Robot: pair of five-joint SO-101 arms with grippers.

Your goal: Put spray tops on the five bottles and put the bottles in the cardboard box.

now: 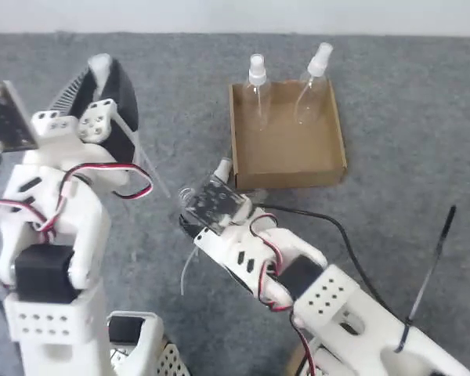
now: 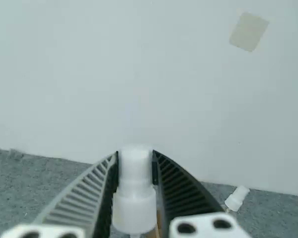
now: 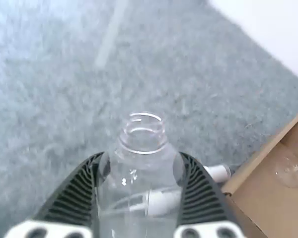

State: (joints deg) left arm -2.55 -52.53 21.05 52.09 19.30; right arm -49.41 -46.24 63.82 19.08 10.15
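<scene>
My left gripper is raised over the left of the table, shut on a white spray top whose thin dip tube hangs down. My right gripper sits mid-table, shut on a clear bottle with a bare open neck; the same bottle is held up just left of the cardboard box. Two capped bottles stand in the box's far end. A loose spray top lies by the box's near-left corner.
Grey carpet covers the table. A black zip tie sticks up at the right beside my right arm. A white wall runs along the far edge. Open carpet lies between the two arms and to the right of the box.
</scene>
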